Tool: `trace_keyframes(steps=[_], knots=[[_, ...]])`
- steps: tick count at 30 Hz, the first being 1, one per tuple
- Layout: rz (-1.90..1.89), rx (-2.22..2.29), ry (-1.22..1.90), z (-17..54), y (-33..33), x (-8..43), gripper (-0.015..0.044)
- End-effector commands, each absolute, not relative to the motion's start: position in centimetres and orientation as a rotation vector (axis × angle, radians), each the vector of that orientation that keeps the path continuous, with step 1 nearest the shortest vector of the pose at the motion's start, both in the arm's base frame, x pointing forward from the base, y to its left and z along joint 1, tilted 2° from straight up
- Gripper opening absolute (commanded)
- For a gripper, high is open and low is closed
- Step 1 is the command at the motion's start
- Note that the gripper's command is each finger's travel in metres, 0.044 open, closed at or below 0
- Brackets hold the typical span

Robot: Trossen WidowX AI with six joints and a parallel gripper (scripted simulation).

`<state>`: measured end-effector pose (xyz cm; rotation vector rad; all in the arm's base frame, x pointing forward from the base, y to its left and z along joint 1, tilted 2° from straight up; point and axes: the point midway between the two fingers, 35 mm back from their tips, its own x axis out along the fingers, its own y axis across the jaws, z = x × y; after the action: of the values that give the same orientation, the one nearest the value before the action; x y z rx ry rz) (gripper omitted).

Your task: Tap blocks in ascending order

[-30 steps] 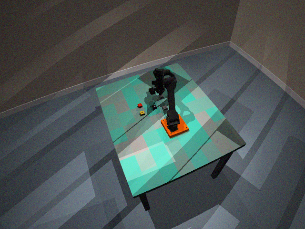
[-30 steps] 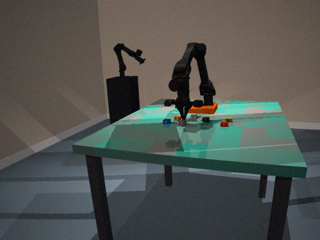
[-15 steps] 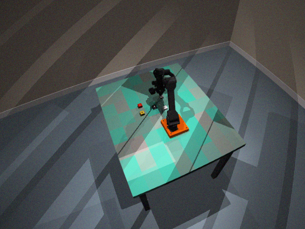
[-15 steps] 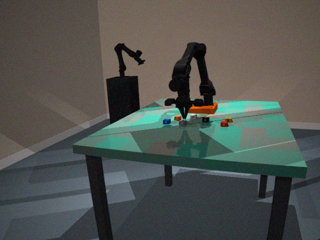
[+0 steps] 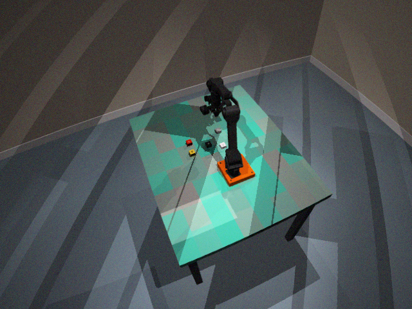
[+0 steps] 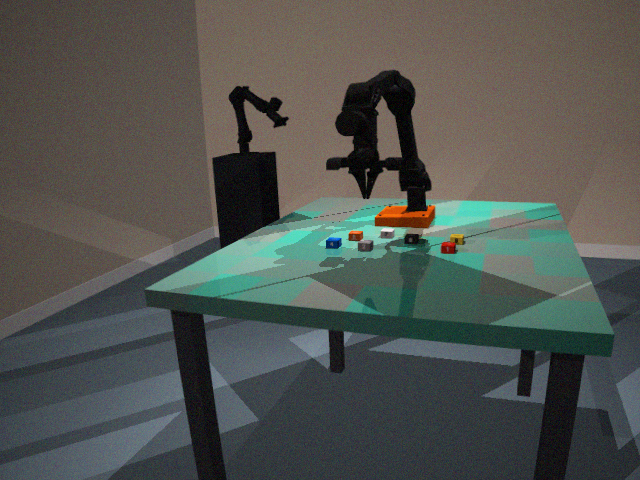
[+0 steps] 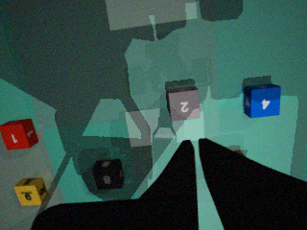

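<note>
My gripper is shut and empty, high above the blocks. The grey-pink block with a 2 lies just beyond the fingertips in the wrist view. The blue block shows a 4, the red block a 1. Digits on the yellow block and black block are unclear. The orange block is mostly behind a finger; the white block is hidden in the wrist view.
The arm stands on an orange base plate on the patchwork table. Another arm stands on a black pedestal behind. Shadows and light patches cross the table.
</note>
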<state>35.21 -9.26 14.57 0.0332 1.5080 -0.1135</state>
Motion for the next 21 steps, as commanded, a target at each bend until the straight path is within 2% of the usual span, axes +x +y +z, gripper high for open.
trace_keyframes(steps=[1, 5, 12, 18, 21], knots=[[-0.114, 0.038, 1.529, 14.4, -11.6, 34.9, 0.0020], [-0.118, 0.034, 1.529, 14.7, -17.5, 33.8, 0.0020], [-0.118, 0.034, 1.529, 14.5, -17.9, 33.7, 0.0020], [-0.118, 0.034, 1.529, 7.5, -18.3, 34.0, 0.0020], [-0.118, 0.034, 1.530, 6.6, -18.3, 34.0, 0.0020]])
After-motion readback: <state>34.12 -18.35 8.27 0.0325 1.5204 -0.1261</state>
